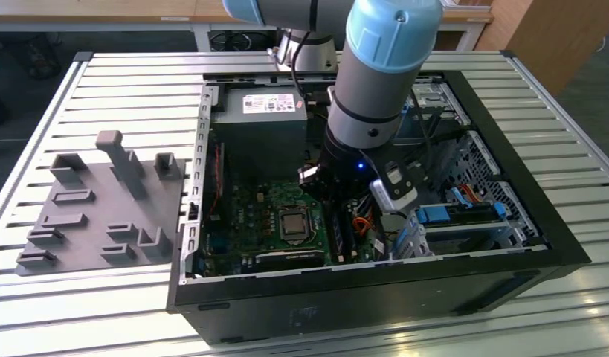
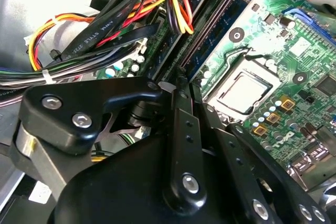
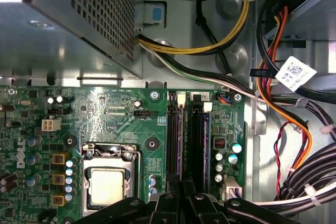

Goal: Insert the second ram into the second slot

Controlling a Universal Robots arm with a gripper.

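On the exterior view's left, well away from the end effector (image 1: 339, 190), a grey moulded fixture plate (image 1: 96, 201) lies on the slatted metal bench (image 1: 116, 82). The open black computer case (image 1: 384, 297) sits on the same bench, and the arm reaches down into it.

Inside, a grey metal power supply box (image 1: 259, 123) stands beyond the end effector. A green motherboard (image 1: 250, 216) lies below it, with the square silver processor socket (image 1: 291, 223) just to its side.

In the first wrist view the end effector (image 3: 181, 190) hangs directly over the near end of two long black memory slots (image 3: 197, 135), beside the socket (image 3: 110, 184). It is together, but we cannot tell whether it is clamped on anything.

In the second wrist view a thin blue circuit-board stick (image 2: 228, 22) stands on edge along the slots, just ahead of the end effector (image 2: 176, 85). We cannot tell whether this is the second ram or which slot holds it.

A bundle of red, yellow, orange and black cables (image 3: 278, 108) runs on the far side of the slots from the socket. Light-blue plastic drive latches (image 1: 473, 212) sit near the end effector on the exterior view's right.
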